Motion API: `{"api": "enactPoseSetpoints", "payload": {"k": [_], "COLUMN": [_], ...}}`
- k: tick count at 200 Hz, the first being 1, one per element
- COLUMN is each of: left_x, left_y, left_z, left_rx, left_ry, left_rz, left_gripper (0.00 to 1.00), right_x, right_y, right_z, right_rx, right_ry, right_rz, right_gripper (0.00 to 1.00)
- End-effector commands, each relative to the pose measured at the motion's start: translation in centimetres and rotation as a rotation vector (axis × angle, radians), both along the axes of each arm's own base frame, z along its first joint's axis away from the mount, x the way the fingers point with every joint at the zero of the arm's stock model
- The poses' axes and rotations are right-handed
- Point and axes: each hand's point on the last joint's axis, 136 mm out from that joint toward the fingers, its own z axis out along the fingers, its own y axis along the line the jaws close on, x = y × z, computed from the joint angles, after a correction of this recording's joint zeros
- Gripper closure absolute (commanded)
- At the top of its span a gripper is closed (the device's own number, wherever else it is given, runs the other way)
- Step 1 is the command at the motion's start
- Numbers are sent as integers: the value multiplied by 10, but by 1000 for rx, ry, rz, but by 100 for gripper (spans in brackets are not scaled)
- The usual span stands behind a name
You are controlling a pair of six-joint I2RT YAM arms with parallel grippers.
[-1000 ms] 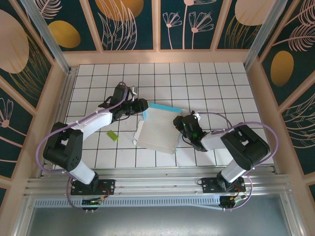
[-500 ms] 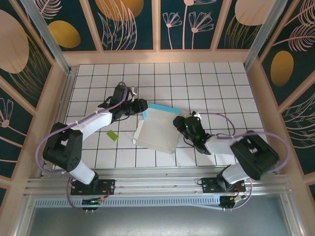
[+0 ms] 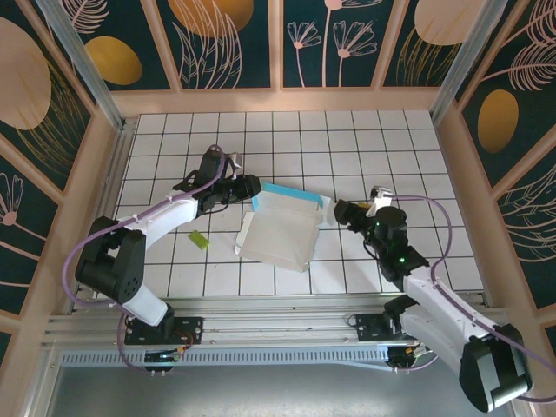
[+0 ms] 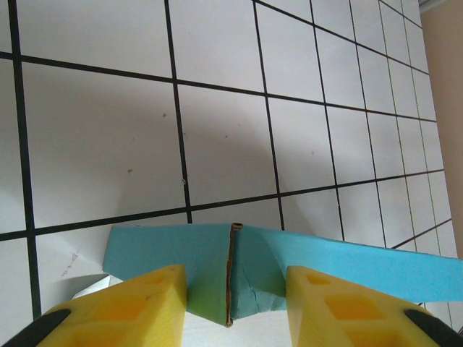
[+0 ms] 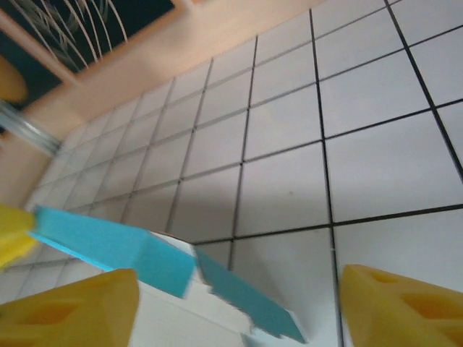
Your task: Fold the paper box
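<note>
Bracing seems the purpose: left gripper (image 3: 249, 188) straddles the paper box's (image 3: 278, 230) raised far-left corner, jaws narrow, clamping unclear; right gripper (image 3: 340, 211) hovers wide-open just beside its right edge, around the middle of the bench (image 3: 347, 139).

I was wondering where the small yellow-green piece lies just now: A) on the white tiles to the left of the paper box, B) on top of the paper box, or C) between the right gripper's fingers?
A: the yellow-green piece lies on the tiles, left of the paper box and apart from it, while the right gripper stands open with nothing in it.
</note>
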Motion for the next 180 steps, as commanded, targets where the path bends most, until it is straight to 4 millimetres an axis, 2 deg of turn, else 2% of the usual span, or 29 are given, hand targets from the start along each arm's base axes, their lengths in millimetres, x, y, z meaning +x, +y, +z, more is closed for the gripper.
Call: {"api": "enactPoseSetpoints", "payload": {"k": [1, 31, 47, 74, 111, 127, 158, 163, 167, 180], "left_x": [-18, -19, -18, -18, -19, -20, -20, -20, -26, -27], "left_y": [5, 4, 4, 4, 3, 2, 0, -1, 2, 2], "left_z": [-18, -19, -18, -19, -22, -21, -21, -21, -29, -30], "left_rx": [47, 42, 44, 45, 44, 36, 28, 26, 33, 32], "left_ry": [68, 74, 68, 71, 78, 79, 82, 81, 101, 103], "left_rz": [-17, -21, -21, -21, -27, -35, -46, -47, -46, -47], "left_gripper": [61, 60, 61, 61, 60, 60, 61, 61, 61, 60], "right_x": [-2, 11, 19, 30, 33, 34, 35, 36, 35, 34], "right_y": [24, 36, 36, 39, 54, 60, 67, 67, 68, 71], "right_z": [-16, -36, -40, -43, -57, -56, -49, -48, -48, -47], "right_rx": [-110, -122, -131, -131, -90, -58, 33, 54, 70, 111], "right_ry": [3, 31, 23, 16, 75, 103, 187, 207, 221, 265], "right_rz": [205, 247, 234, 222, 252, 244, 174, 155, 143, 103], "right_gripper": [36, 42, 43, 50, 69, 77, 84, 85, 85, 83]}}
